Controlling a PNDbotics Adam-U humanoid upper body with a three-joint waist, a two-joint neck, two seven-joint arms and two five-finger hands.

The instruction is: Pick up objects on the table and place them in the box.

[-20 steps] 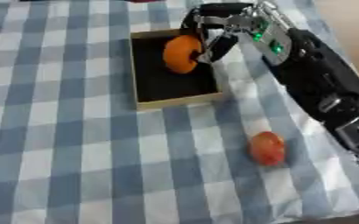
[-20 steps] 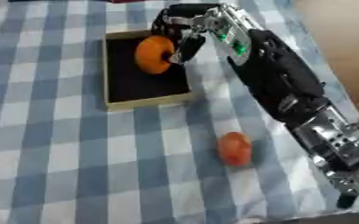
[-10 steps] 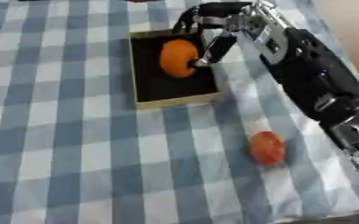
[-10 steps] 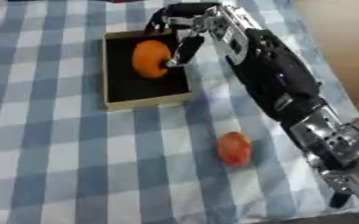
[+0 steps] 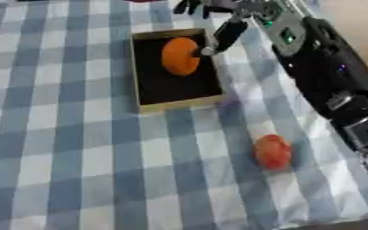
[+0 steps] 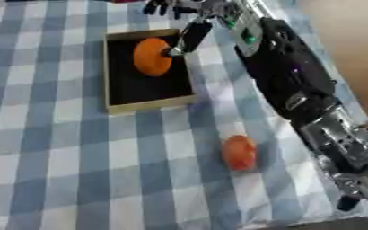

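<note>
Right hand (image 5: 218,18) reaching in from the upper right over the far edge of a shallow box (image 5: 144,94) with a dark floor and pale rim. Its thumb tip (image 5: 207,50) touches the right side of an orange fruit (image 5: 179,55) lying in the far half of the box; the other fingers spread above. A second, redder fruit (image 5: 273,151) rests on the blue-and-white checked tablecloth (image 5: 54,157), well apart from the box on its near right.
</note>
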